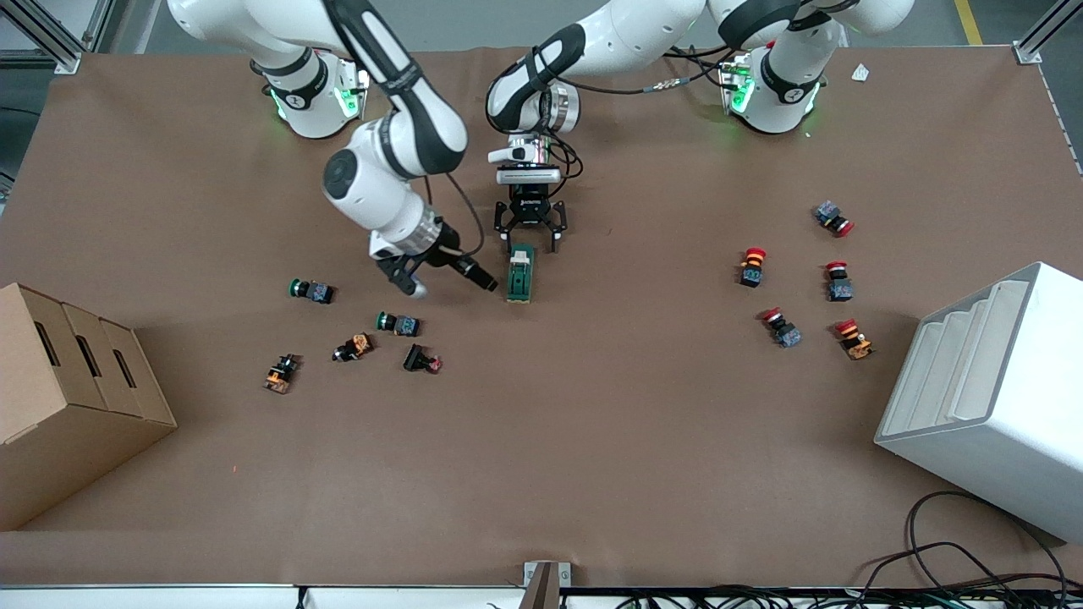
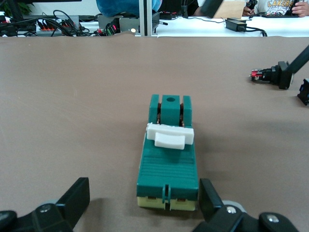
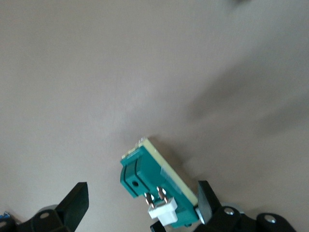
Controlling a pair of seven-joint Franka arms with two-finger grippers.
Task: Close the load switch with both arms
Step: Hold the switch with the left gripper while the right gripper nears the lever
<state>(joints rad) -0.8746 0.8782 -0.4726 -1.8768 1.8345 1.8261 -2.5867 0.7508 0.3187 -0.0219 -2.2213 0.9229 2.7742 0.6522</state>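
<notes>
The load switch point(image 1: 520, 274) is a dark-green block lying on the brown table mid-way between the arms. Its cream-white lever tab point(image 1: 520, 256) is at the end toward the bases. My left gripper point(image 1: 531, 244) is open, low over that end, a finger on each side. In the left wrist view the switch point(image 2: 168, 162) lies ahead of the open gripper point(image 2: 142, 200), and one finger point(image 2: 210, 195) is close beside its end. My right gripper point(image 1: 448, 286) is open, raised beside the switch toward the right arm's end. The right wrist view shows the switch point(image 3: 147, 176), its lever point(image 3: 163, 213) raised on copper blades, and the open gripper point(image 3: 140, 205).
Green-capped buttons point(image 1: 311, 291) point(image 1: 398, 323) and other small buttons point(image 1: 354, 347) point(image 1: 421, 361) lie near the right gripper. Red-capped buttons point(image 1: 751, 266) point(image 1: 838, 281) lie toward the left arm's end. A cardboard box point(image 1: 68, 397) and a white rack point(image 1: 990, 397) stand at the table's two ends.
</notes>
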